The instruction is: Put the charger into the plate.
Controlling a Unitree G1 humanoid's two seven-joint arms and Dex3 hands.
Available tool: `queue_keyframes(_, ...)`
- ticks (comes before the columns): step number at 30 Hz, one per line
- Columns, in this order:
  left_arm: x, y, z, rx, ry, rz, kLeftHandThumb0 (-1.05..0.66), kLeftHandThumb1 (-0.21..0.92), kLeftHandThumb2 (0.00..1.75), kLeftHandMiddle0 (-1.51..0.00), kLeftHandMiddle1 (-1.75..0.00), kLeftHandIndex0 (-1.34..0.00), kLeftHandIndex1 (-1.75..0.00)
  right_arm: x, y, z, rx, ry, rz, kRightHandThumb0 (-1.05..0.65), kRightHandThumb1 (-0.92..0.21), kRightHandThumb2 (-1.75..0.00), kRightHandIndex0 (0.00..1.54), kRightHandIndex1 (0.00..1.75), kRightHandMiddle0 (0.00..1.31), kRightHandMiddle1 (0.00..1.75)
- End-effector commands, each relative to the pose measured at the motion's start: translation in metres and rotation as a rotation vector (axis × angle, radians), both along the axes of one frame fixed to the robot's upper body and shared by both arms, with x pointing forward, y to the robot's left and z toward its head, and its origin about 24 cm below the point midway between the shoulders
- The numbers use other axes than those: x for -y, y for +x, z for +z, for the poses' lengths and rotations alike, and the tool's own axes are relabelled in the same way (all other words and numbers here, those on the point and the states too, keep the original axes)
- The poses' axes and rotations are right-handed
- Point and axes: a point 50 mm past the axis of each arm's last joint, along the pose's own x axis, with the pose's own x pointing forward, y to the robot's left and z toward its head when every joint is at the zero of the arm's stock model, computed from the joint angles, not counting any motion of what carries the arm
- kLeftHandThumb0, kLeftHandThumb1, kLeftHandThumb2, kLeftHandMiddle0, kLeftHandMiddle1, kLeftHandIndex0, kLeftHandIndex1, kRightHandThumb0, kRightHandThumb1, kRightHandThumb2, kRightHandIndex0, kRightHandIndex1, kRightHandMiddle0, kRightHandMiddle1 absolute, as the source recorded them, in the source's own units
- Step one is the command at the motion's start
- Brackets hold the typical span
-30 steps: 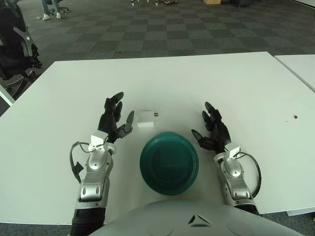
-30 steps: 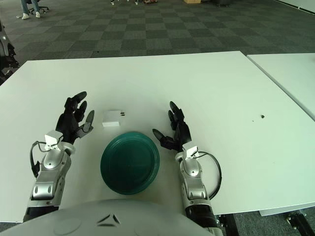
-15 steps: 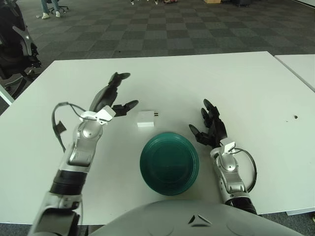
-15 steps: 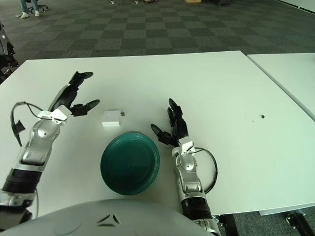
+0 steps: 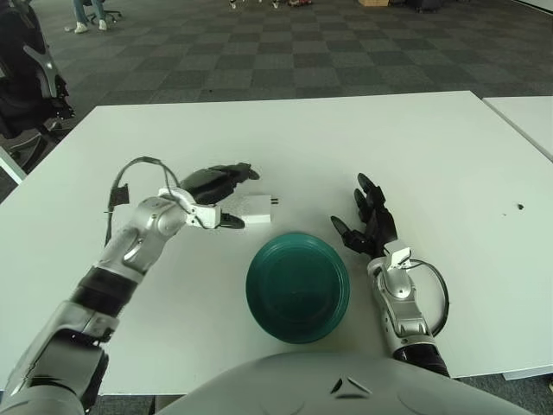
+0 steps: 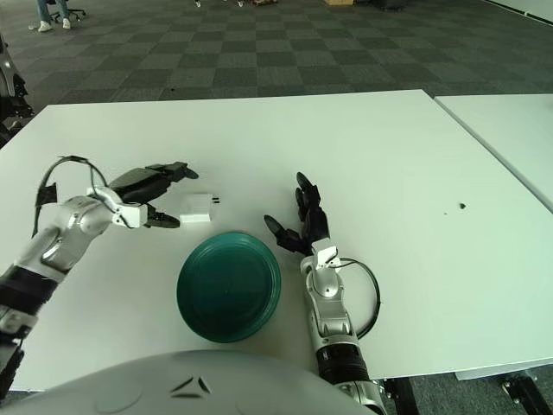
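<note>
I am holding my left hand (image 5: pixel 216 194) just left of the white charger (image 5: pixel 256 207), fingers spread around nothing. The charger is lying on the table (image 5: pixel 432 156), just beyond the green plate (image 5: pixel 297 285). My right hand (image 5: pixel 370 229) is showing right of the plate, fingers apart.

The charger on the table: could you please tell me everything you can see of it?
The charger is a small white block, plastic by the look of it, lying flat on the white table just beyond the far left rim of the green plate and apart from it. A small dark mark shows at its right end, possibly its prongs. The left hand reaches in from its left, fingers spread around its left end; whether they touch it cannot be told. It is not lifted.
</note>
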Motion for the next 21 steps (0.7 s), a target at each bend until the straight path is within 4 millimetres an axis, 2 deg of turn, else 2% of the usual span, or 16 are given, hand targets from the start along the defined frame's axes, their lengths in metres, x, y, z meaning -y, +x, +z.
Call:
queue_keyframes(1, 0.006, 0.011, 0.001, -0.011, 0.105, -0.070, -1.02, 0.92, 0.33, -0.22, 0.00, 0.00, -0.98, -0.006, -0.033, -0.050, -0.298, 0.028, -0.009, -0.85, -0.62, -0.45, 0.12, 0.00, 0.00, 0.38)
queue_keyframes(10, 0.011, 0.010, -0.010, -0.086, 0.173, -0.163, -1.01, 0.92, 0.29, -0.23, -0.01, 0.00, -0.94, -0.007, -0.033, -0.050, -0.293, 0.043, -0.024, -0.84, -0.57, -0.45, 0.16, 0.01, 0.00, 0.45)
queue_keyframes(21, 0.023, 0.017, -0.022, -0.157, 0.213, -0.171, -1.04, 0.92, 0.33, -0.17, 0.00, 0.00, -0.73, -0.009, -0.033, -0.049, -0.285, 0.073, -0.028, -0.77, -0.48, -0.58, 0.20, 0.01, 0.00, 0.48)
